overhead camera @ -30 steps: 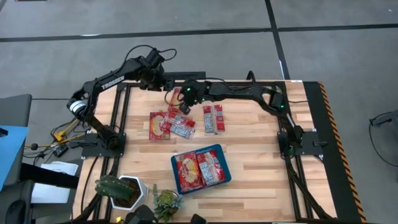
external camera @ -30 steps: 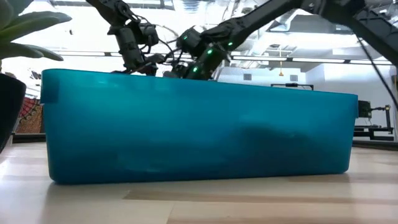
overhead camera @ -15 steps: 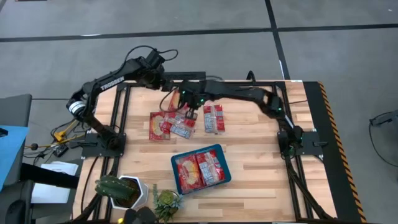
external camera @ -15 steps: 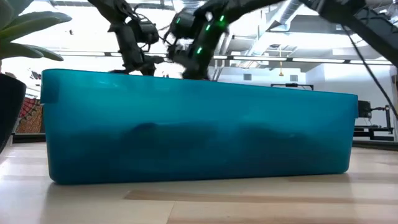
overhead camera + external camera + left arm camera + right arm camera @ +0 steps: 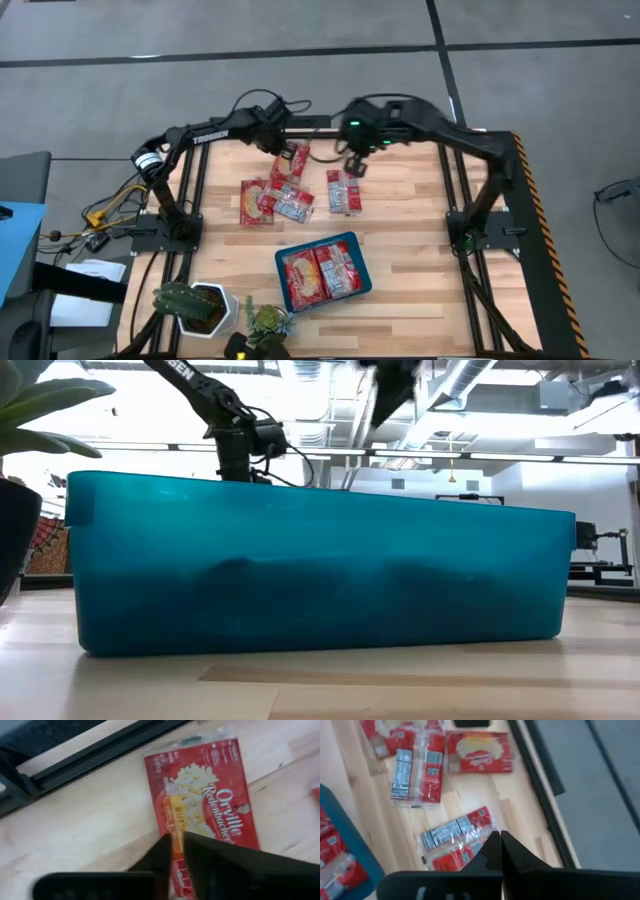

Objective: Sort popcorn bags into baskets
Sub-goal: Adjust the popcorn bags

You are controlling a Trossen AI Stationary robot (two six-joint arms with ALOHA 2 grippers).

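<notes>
Hovering over a flat red popcorn packet point(image 5: 200, 790) near the table's far edge, the left gripper point(image 5: 290, 153) had its fingers narrowed to a slit; the right gripper point(image 5: 355, 165), fingers together and empty, hung above loose packets point(image 5: 343, 191). A teal plastic tray point(image 5: 352, 243) held two more.

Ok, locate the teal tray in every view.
High view: teal tray, lower centre of the table.
Low view: its wall fills the picture.
Left wrist view: not in it.
Right wrist view: its corner, at the picture's edge.
Shared landmark: popcorn bags lying inside it.
</notes>
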